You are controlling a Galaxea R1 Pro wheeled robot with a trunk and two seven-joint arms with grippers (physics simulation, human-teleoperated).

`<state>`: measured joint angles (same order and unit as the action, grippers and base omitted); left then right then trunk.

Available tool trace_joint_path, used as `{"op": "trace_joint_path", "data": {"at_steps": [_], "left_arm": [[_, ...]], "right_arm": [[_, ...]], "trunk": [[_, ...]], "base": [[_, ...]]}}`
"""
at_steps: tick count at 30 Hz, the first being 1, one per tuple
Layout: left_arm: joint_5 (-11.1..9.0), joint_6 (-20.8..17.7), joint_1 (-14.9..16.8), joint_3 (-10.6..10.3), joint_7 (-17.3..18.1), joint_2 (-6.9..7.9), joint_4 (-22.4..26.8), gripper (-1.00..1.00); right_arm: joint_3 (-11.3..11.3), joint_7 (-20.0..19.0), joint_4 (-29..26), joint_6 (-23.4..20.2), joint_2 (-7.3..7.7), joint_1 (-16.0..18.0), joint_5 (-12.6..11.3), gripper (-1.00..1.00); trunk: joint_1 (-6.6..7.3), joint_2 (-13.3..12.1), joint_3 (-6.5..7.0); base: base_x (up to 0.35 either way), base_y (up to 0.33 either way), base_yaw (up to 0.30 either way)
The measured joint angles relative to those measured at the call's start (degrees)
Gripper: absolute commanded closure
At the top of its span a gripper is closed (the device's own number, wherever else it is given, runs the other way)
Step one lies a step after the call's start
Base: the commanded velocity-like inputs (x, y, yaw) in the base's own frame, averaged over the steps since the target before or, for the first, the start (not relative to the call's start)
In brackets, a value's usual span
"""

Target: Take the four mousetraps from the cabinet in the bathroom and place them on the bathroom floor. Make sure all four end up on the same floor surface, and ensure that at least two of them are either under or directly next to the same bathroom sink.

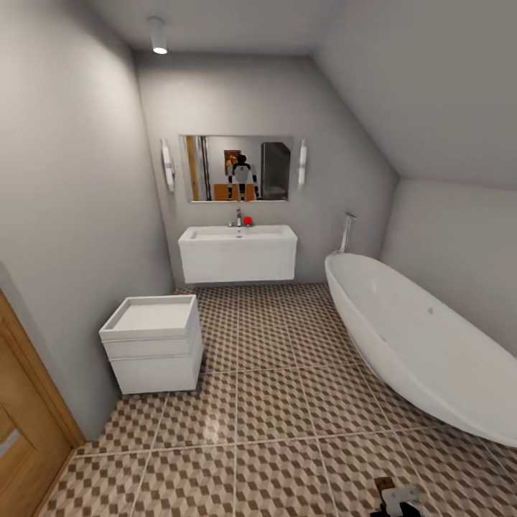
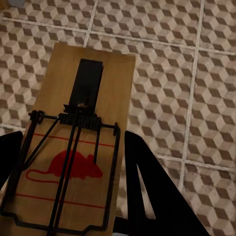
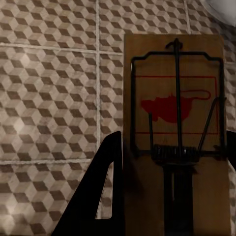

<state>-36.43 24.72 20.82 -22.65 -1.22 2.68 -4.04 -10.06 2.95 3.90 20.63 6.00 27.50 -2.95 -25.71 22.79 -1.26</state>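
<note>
Two mousetraps are in my grippers, each a tan board with black wire and a red mouse print. My left gripper is shut on one mousetrap, a black finger against each long edge. My right gripper is shut on the other mousetrap the same way. Both hang above the cube-patterned bathroom floor. A white wall-hung sink stands at the far wall, well ahead of me. The cabinet is in view at the left.
A white bathtub runs along the right side. A low white box unit stands against the left wall, and a wooden door is at the near left. A mirror hangs over the sink. Open tiles stretch between me and the sink.
</note>
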Motion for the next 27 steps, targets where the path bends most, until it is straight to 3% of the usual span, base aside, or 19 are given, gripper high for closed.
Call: {"op": "trace_joint_path", "data": {"at_steps": [13,27], "left_arm": [[0.0,0.0,0.0,0.0,0.0,-0.09,0.0,1.0],[0.1,0.0,0.0,0.0,0.0,-0.15,0.0,1.0]], "right_arm": [[0.0,0.0,0.0,0.0,0.01,0.0,0.0,1.0],[0.0,0.0,0.0,0.0,0.01,0.0,0.0,1.0]], "trunk": [[0.0,0.0,0.0],[0.0,0.0,0.0]], "base": [[0.329,-0.007,0.016],[0.329,-0.087,0.0]]}}
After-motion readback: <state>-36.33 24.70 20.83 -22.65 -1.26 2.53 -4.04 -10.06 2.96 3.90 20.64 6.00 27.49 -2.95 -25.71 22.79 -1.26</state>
